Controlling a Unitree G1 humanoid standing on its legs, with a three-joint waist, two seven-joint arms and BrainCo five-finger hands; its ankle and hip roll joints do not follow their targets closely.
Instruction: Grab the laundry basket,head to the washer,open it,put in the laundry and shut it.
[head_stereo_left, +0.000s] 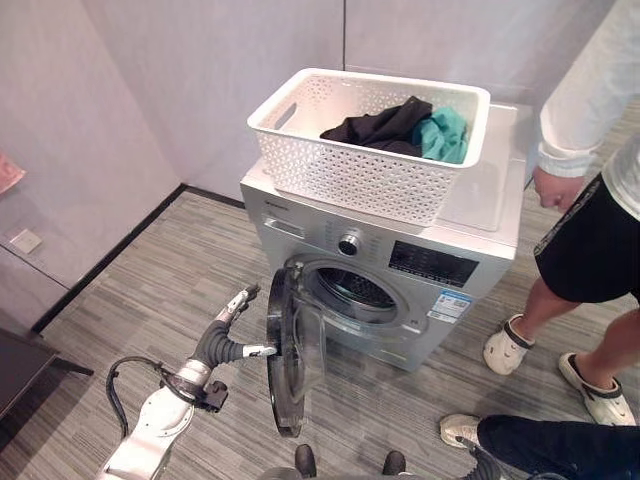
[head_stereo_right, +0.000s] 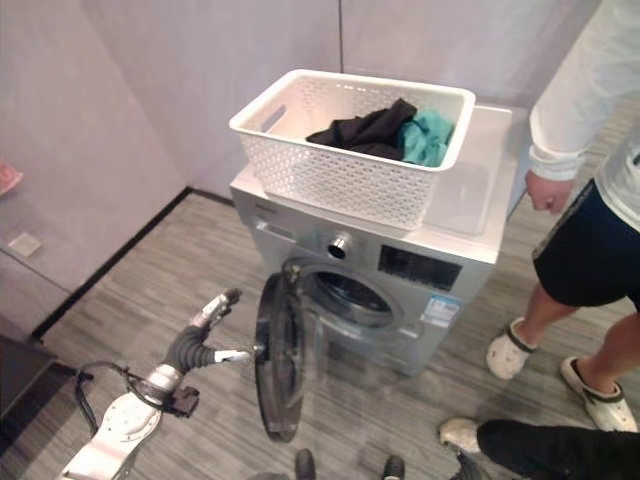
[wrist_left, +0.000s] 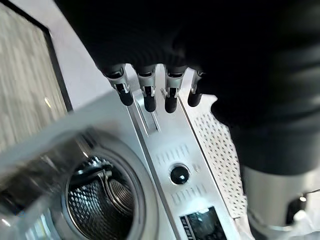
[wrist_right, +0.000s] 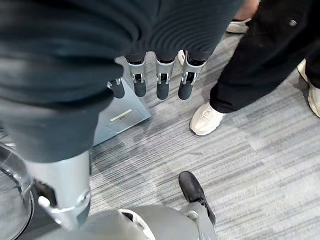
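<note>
- Fingers (wrist_left: 145, 95) of the left hand (head_stereo_left: 232, 330) hung relaxed, apparently touching the washer door (head_stereo_left: 285, 350), which stood open.
- Right hand (wrist_right: 160, 82), slack-fingered, held nothing.
- Laundry basket (head_stereo_left: 370, 140) sat atop the washer (head_stereo_left: 400, 270).

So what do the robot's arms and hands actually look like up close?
The left arm is white and jointed. A dark ribbed cover wraps the wrist and the back of the left hand. The right hand looks the same: slim silver fingers with dark rounded tips.
</note>
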